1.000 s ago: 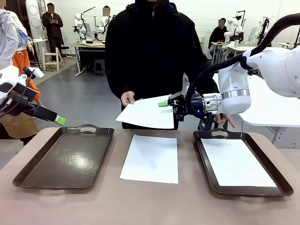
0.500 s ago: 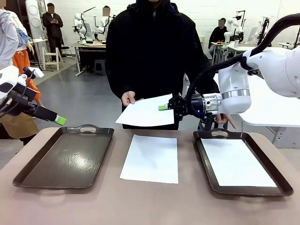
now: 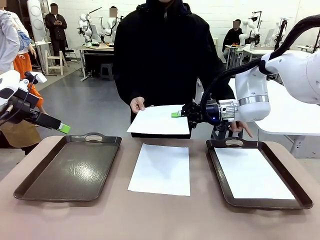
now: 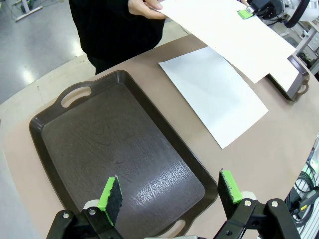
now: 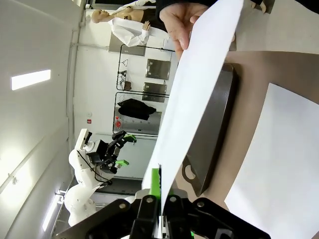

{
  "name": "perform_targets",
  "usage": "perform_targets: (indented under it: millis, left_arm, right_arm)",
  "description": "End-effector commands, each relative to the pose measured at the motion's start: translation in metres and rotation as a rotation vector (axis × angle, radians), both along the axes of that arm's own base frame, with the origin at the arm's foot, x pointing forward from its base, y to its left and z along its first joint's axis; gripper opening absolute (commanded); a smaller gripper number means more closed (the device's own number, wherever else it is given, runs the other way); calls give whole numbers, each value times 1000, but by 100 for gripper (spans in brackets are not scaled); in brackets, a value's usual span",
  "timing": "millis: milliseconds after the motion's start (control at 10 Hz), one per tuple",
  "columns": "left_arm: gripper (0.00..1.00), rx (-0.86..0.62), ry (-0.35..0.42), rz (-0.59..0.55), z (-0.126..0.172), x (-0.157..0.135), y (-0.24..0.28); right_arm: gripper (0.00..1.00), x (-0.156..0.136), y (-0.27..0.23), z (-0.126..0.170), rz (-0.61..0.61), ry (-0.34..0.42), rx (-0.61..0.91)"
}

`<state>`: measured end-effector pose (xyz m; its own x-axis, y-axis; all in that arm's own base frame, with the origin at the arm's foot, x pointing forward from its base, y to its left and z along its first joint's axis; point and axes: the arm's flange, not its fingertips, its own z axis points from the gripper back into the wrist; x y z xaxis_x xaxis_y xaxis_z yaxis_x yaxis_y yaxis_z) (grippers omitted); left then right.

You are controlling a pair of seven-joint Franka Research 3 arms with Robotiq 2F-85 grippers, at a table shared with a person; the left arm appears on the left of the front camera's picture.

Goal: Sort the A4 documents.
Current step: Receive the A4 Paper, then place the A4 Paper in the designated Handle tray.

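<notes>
A: Tan laminate, that desk [image 3: 160,215]. A grey, shiny floor [image 3: 90,107] lies beyond it, and there are white walls [image 3: 210,15] at the far side of the room. What sits on the left?

B: A dark brown tray [image 3: 70,170], its grained bottom showing from rim to rim. The left arm [image 3: 20,107] hangs above the tray's left side. The left jaws stand released, with the green pads [image 4: 110,195] wide apart over the tray's near end.

A: And in the middle?

B: One A4 document [image 3: 161,168] lies flat on the bare desk between the two trays, touching neither. Above the desk's far edge a second sheet [image 3: 157,121] is up in the air. The person [image 3: 162,55] pinches its far left corner with one hand [image 3: 137,104], and the right jaws are clenched on its right edge.

A: The right side?

B: The right arm [image 3: 252,95] reaches in from there towards the middle. Below it, the right tray [image 3: 216,170], dark like the first, holds a third sheet [image 3: 252,172] lying flat inside its rim.
</notes>
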<state>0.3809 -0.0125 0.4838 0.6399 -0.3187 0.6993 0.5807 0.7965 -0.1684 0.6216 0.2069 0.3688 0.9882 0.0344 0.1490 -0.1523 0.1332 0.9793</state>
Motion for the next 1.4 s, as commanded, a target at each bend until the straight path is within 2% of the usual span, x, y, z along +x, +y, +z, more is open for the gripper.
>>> perform_targets:
  millis: [0,100,200,1300]
  left_arm:
    - [100,-8,-2,-5,-2,0,2]
    - [100,-8,-2,-5,-2,0,2]
    - [100,-8,-2,-5,-2,0,2]
    - [100,-8,-2,-5,-2,0,2]
  right_arm:
    - [0,0,-3,4,17,13,6]
    - [0,-4,-8,4,115,11,34]
    - [0,0,-1,1,2,0,3]
    - [0,0,-1,1,2,0,3]
